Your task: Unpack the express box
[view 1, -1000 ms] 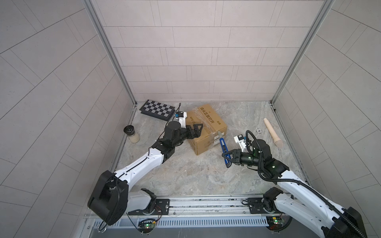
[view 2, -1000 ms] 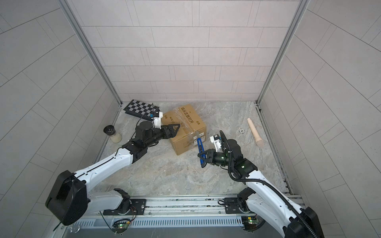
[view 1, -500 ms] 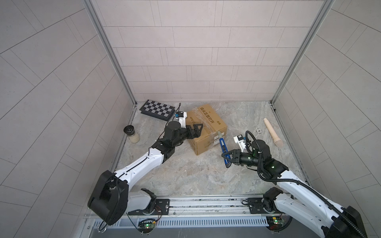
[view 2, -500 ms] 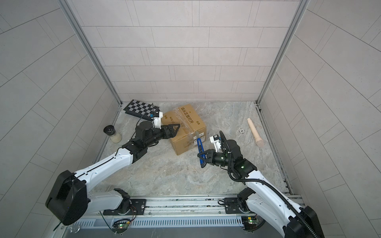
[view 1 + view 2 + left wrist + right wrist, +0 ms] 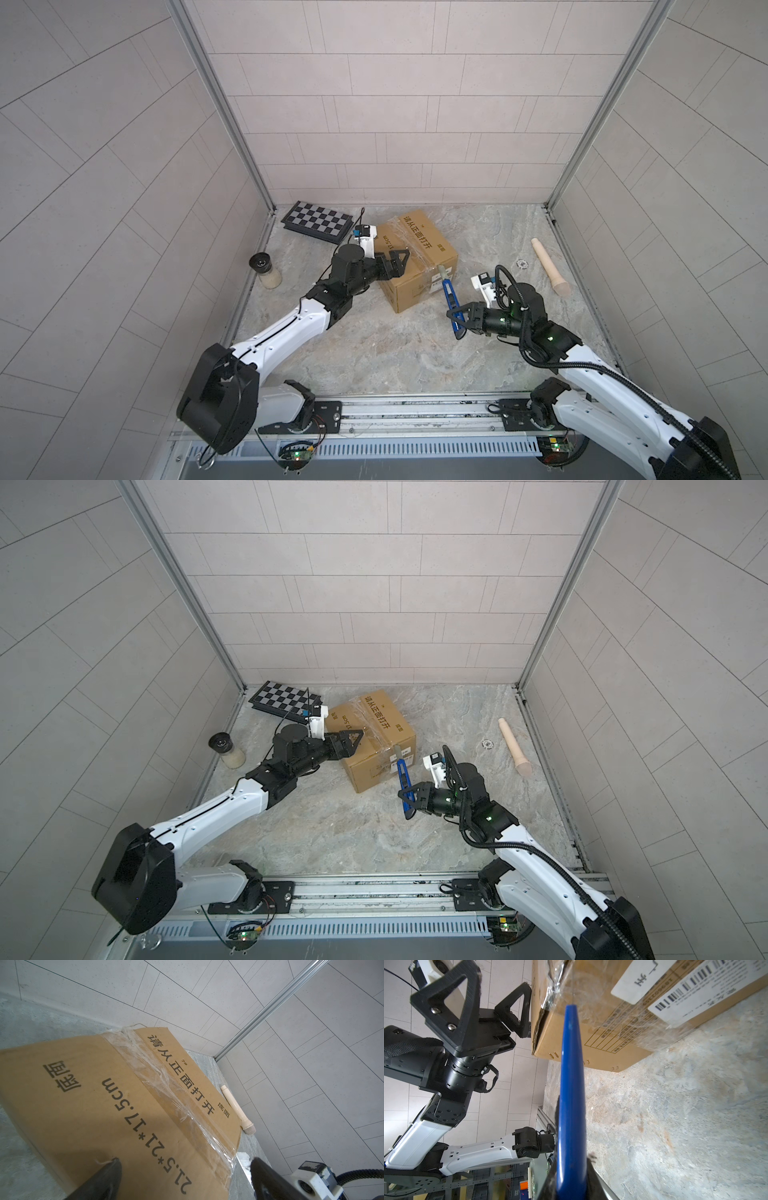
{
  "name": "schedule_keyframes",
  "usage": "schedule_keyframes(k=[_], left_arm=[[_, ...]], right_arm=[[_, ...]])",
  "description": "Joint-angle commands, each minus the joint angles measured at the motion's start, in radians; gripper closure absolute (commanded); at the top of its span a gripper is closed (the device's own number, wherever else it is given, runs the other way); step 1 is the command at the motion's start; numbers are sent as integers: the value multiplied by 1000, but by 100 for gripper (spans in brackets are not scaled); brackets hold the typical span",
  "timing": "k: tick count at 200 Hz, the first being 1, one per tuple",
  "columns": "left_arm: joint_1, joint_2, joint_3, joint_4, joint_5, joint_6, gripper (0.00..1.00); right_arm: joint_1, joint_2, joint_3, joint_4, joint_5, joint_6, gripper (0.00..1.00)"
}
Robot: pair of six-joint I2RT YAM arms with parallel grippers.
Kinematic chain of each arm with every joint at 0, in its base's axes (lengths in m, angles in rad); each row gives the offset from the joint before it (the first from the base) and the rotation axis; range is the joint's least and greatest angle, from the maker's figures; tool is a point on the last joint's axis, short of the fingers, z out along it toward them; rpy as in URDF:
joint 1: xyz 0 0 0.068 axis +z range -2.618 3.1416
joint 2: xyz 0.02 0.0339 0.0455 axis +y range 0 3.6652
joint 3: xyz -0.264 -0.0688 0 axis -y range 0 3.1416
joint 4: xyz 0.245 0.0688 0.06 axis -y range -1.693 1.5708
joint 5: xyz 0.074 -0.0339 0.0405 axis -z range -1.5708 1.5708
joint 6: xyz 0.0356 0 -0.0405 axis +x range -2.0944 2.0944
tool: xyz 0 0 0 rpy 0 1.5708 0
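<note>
Holding position: nothing has visibly shifted over the last second. Far centre, the box (image 5: pixel 419 249) sits taped, flaps shut. The left gripper (image 5: pixel 398 262), spread wide and empty, sits at its left upper edge. The right gripper (image 5: pixel 456 321), near right, is clamped on the blue knife (image 5: pixel 449 297), blade at the taped right edge; cutting looks poised, not begun.
</note>
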State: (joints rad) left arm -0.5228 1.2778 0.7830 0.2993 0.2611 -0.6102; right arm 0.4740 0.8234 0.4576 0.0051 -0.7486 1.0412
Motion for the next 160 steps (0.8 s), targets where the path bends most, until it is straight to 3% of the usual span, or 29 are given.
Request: schedule_keyframes(k=[1, 103, 160], left_arm=[[7, 5, -11, 15, 4, 2, 0], [8, -3, -1, 13, 10, 3, 0], [8, -127, 9, -55, -41, 21, 0]], right_arm=[[11, -15, -10, 31, 11, 16, 100], [37, 52, 22, 107, -11, 40, 100], [34, -31, 47, -22, 17, 11, 100]])
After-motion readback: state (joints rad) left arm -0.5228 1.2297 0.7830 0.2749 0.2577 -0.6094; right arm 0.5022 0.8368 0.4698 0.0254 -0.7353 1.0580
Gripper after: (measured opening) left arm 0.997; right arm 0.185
